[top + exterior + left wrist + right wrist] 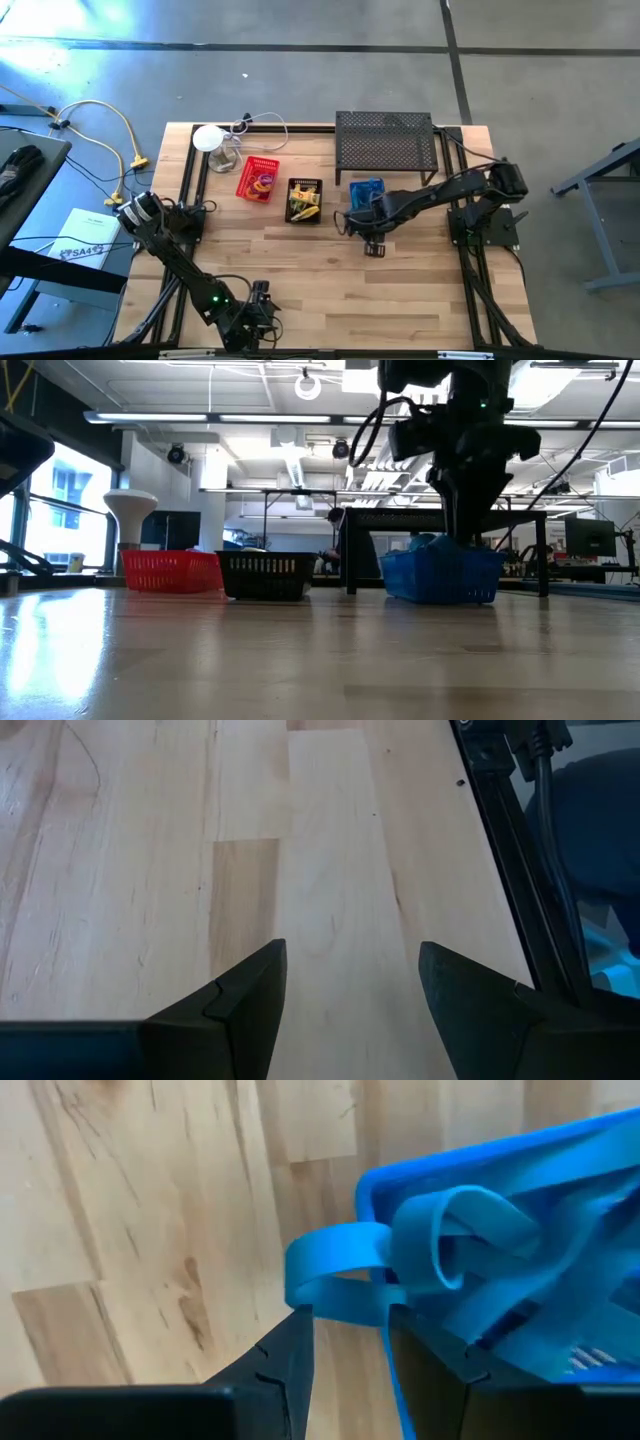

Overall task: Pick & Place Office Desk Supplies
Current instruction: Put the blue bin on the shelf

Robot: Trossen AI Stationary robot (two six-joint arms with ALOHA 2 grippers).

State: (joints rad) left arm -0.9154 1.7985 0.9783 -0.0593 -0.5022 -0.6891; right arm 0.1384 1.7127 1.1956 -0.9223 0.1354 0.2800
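Blue rubber band (pixel 340 1285) is about to be pinched between the right gripper's (pixel 348 1342) fingers at the blue basket's (pixel 366 190) near rim, mid-bench below the mesh shelf (pixel 386 140); its loop is trailing into the basket. Left gripper (pixel 350 995) is idling apart at the bench's near edge, farther off.

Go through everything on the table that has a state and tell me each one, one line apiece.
Left claw: open, empty, over bare wood.
Right claw: part open, about to close on a blue band at the blue basket's edge.
Blue basket: upright, holds blue bands.
Black basket: upright, holds yellow pieces.
Red basket: upright, holds purple and yellow items.
Mesh shelf: standing, top bare.
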